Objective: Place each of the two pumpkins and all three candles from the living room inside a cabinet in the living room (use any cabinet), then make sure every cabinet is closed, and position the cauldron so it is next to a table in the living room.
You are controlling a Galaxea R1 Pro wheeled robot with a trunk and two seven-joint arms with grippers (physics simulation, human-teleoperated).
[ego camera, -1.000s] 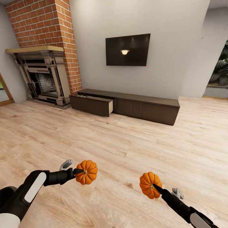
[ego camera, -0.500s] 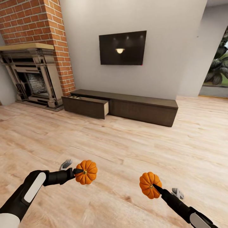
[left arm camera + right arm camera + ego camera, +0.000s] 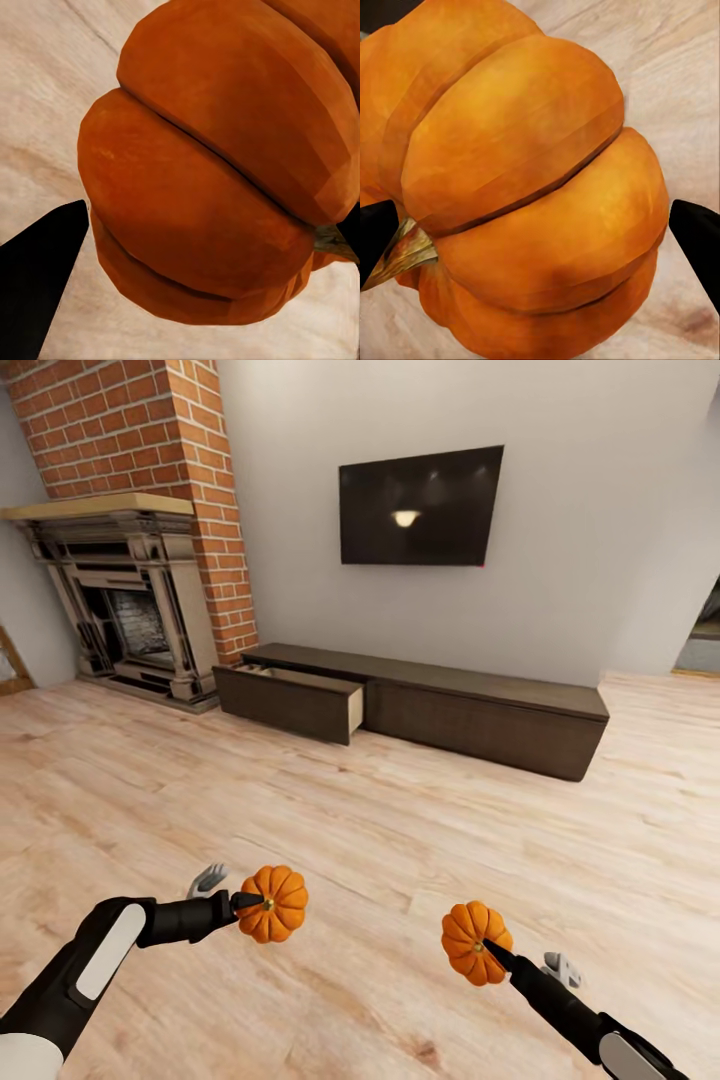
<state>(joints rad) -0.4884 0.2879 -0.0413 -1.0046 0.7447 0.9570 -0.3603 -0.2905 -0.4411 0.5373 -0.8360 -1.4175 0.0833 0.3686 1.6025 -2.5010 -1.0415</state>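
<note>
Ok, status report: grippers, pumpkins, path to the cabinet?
Left gripper shut on left pumpkin. Right gripper shut on right pumpkin. Cabinet ahead, left drawer open. Bare floor between.

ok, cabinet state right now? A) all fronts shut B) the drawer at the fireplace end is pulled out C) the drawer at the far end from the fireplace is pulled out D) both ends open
B: on the cabinet, the drawer nearest the fireplace juts out, showing its pale side; the other fronts sit flush.
</note>
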